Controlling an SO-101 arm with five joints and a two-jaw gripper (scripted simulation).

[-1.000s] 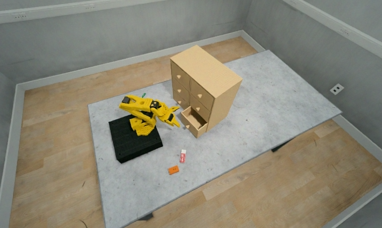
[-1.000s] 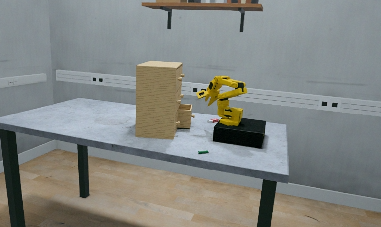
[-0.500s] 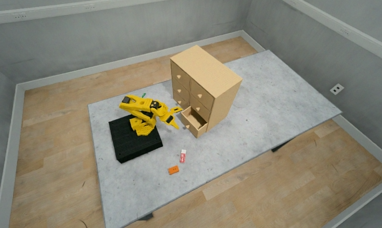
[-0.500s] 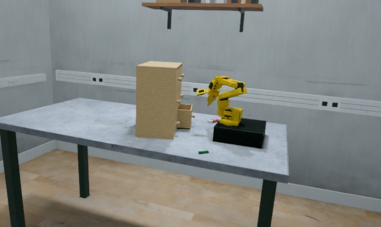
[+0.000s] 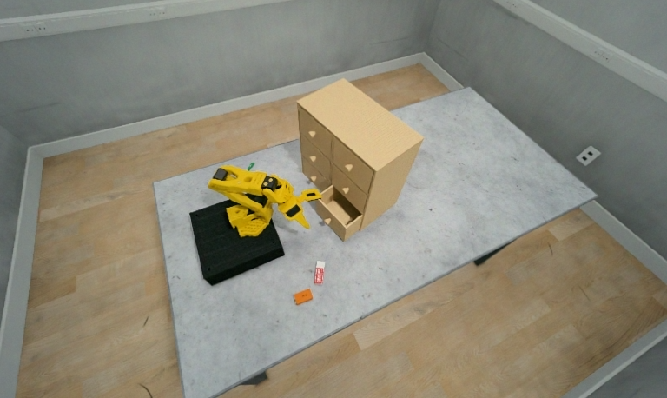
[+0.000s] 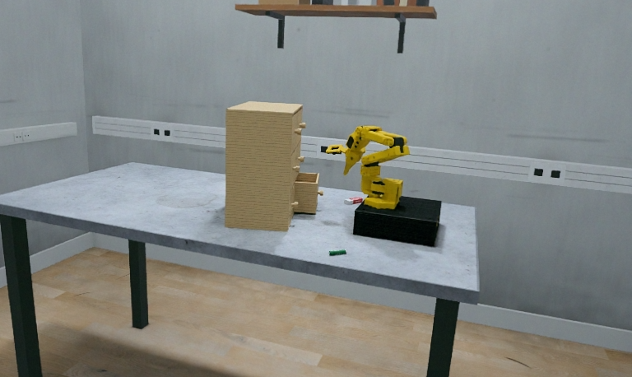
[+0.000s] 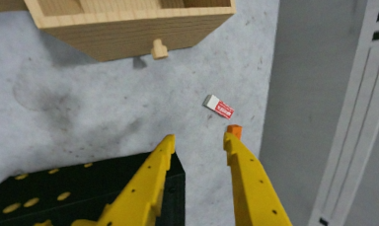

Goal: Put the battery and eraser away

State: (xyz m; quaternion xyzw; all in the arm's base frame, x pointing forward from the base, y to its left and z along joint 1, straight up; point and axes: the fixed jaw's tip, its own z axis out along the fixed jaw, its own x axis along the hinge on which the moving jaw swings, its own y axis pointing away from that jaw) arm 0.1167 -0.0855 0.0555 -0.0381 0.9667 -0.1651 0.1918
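Two targets: the AAA battery [image 6: 337, 252] – small, green, lying flat near the table's edge in the exterior view, well apart from the chest [image 5: 359, 118] – and the eraser [image 5: 319, 272], white with a red sleeve, flat on the table [image 5: 491, 177] on the other side of the arm's black base [image 5: 231, 263].
Drawer: the bottom-right drawer [image 5: 339, 225] stands pulled out and looks bare inside; the other drawers are shut.
Pincer: the gripper [image 7: 198, 137] hangs above the table just in front of the open drawer, fingers partly apart with nothing between them.
Battery handling: probably light, stiff and smooth – a round body that may roll or squirt out. Best taken across its middle, jaws square to its length.
Eraser handling: likely light, slightly yielding and grippy. Take it across the short width, near the middle.
Bystander: an orange block [image 5: 302, 295] lies near the eraser, not touching it; it belongs on the table.
Surface: mottled grey stone-like top, flat, on dark legs.
Room: grey walls with a socket rail, wood plank floor, a shelf [image 6: 335, 11] high on the far wall.
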